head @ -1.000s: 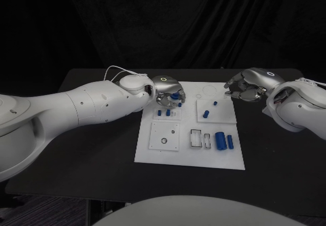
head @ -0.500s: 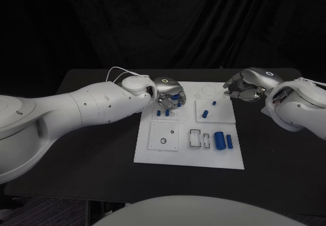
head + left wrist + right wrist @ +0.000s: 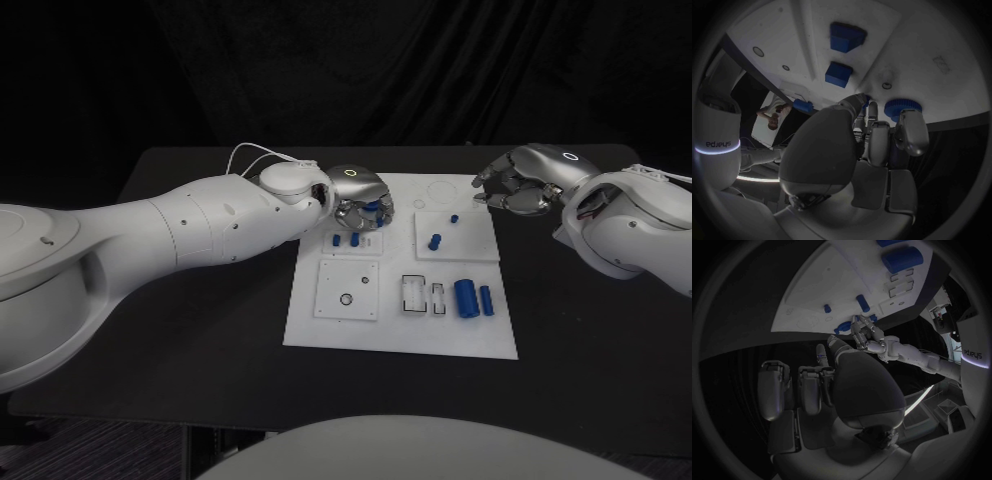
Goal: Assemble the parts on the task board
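— Silver, both of them. Which hand first?

— My left hand (image 3: 356,195). It sits just above the middle of the head view, over the upper left corner of the task board (image 3: 402,330). Its fingers (image 3: 906,131) are curled over a small blue piece; the wrist view shows the ribbed blue disc right beside the fingertips.

— And just beyond it?

— Two small blue blocks (image 3: 346,240) stand on the board directly below my fingers. Further toward the centre right of the frame, a blue peg (image 3: 437,241) stands in a square plate, with a smaller blue piece (image 3: 456,218) above it.

— Lower on the board?

— A large blue cylinder (image 3: 467,298) and a thinner one (image 3: 489,301) lie side by side at the lower right of the board, beside two narrow slots (image 3: 426,296). At the lower left is a square plate with a small ring (image 3: 348,299).

— Your right hand?

— My right hand (image 3: 525,184) hangs at the upper right of the frame, just off the board's upper right corner, above the black table (image 3: 188,300). Its fingers are curled in, and I see nothing in them.
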Robot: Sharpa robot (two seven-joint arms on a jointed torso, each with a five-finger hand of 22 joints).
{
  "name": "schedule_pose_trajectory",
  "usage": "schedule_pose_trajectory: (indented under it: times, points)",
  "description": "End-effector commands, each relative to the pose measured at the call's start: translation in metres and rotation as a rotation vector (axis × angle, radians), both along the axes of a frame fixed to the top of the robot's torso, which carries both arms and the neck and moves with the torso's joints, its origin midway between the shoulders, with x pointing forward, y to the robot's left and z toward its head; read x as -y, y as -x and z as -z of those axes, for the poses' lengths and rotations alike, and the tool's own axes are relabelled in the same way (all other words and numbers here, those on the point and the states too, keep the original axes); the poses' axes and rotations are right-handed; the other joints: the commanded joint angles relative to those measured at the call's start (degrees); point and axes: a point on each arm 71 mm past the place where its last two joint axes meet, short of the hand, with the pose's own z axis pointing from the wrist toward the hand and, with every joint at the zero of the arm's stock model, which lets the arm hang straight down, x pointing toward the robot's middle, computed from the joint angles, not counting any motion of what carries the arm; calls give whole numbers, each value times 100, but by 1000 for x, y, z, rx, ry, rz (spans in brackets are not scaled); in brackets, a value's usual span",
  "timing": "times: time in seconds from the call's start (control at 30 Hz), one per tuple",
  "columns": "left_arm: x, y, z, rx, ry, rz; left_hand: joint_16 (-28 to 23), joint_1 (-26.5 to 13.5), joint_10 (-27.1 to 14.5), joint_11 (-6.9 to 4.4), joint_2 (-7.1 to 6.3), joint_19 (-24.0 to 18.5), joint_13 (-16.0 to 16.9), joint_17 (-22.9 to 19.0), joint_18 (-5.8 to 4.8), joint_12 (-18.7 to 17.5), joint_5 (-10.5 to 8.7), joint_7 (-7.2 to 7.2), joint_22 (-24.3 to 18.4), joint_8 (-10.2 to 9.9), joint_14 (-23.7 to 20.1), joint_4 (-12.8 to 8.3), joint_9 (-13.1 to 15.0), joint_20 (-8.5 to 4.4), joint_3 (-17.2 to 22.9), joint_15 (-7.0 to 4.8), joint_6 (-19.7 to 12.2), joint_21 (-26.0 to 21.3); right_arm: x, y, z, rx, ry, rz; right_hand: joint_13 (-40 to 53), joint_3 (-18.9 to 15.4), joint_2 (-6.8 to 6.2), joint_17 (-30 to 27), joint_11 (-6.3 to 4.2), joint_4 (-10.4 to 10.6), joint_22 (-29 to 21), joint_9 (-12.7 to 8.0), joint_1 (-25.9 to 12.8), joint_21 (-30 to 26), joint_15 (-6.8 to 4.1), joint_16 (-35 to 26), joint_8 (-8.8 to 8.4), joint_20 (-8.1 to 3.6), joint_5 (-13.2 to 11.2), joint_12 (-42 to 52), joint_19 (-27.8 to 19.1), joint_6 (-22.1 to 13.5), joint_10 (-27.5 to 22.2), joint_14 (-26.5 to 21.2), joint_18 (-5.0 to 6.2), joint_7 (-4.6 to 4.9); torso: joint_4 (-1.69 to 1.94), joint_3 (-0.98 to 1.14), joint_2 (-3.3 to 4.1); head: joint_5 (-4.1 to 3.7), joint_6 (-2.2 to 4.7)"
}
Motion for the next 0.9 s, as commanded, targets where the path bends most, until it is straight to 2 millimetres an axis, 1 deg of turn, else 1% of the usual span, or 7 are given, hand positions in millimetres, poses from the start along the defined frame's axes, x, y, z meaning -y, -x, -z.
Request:
schedule_pose_trajectory:
  times: [0.03, 0.13, 0.27, 0.37, 0.63, 0.77, 0.9]
  points:
    - [2, 2, 1, 6, 7, 21, 22, -3, 91, -44, 69, 49, 31, 25, -57, 45, 31, 54, 930, 63, 39, -57, 39, -11, 0, -44, 125, 42, 1, 0, 0, 6, -4, 7, 1123, -3, 40, 1509, 25, -27, 1277, -4, 1, 10, 23, 17, -12, 6, 20, -6, 219, 43, 302, 605, 85, 2, 2, -1, 5, 3, 0]
    - [2, 2, 1, 13, 14, 25, 40, 5, 283, -118, 126, 99, 81, 61, -75, 119, 50, 91, 955, 122, 71, -104, 88, -52, 21, -98, 245, 126, 0, 0, 0, 5, -3, 7, 1123, -3, 40, 1509, 25, -27, 1277, -4, 1, 10, 23, 17, -12, 6, 20, -6, 219, 43, 302, 605, 85, 2, 5, -2, 5, 6, 0]
    - [2, 2, 0, 17, 16, 23, 41, 12, 451, -137, 172, 137, 84, 65, -90, 118, 63, 111, 972, 184, 90, -149, 133, -81, 40, -121, 403, 190, 0, 0, 0, 5, -3, 7, 1123, -3, 40, 1509, 25, -27, 1277, -4, 1, 10, 23, 17, -12, 6, 20, -6, 219, 43, 302, 605, 85, 2, 17, -4, 1, -5, 0]
    - [1, 2, 1, 18, 17, 21, 37, 6, 548, -138, 181, 149, 64, 61, -95, 87, 65, 118, 977, 195, 97, -170, 147, -92, 45, -127, 455, 211, 1, 0, 0, 5, -3, 7, 1116, 2, 45, 1509, 25, -33, 1276, -3, 1, 7, 22, 17, -11, 5, 21, -11, 218, 52, 297, 605, 86, 3, 20, -7, 0, -10, 0]
    - [-3, 3, -2, 53, 45, 25, 38, 14, 628, -137, 176, 171, 35, 70, -103, 28, 91, 120, 987, 191, 114, -210, 155, -101, 54, -130, 490, 247, 1, 0, 0, 5, -2, 9, 1116, 2, 45, 1509, 25, -33, 1276, -3, 1, 7, 22, 17, -11, 5, 21, -11, 218, 52, 297, 605, 86, 3, 24, -11, -9, -12, 0]
    - [-7, 6, -5, 79, 71, 33, 45, 16, 672, -136, 164, 195, 21, 89, -111, -6, 127, 121, 997, 193, 135, -236, 162, -107, 58, -133, 520, 284, 2, 0, 0, 5, -2, 10, 1116, 2, 45, 1509, 25, -33, 1276, -3, 1, 7, 22, 17, -11, 5, 21, -11, 218, 52, 297, 605, 86, 3, 15, -11, -13, -8, 0]
    - [-12, 11, -12, 103, 96, 44, 45, 13, 701, -136, 155, 200, 14, 91, -112, -23, 142, 122, 998, 194, 142, -247, 166, -109, 59, -135, 540, 291, 4, 0, 0, 4, -1, 14, 1116, 2, 45, 1509, 25, -33, 1276, -3, 1, 7, 22, 17, -11, 5, 21, -11, 218, 52, 297, 605, 86, 3, 16, -12, -25, -6, 0]
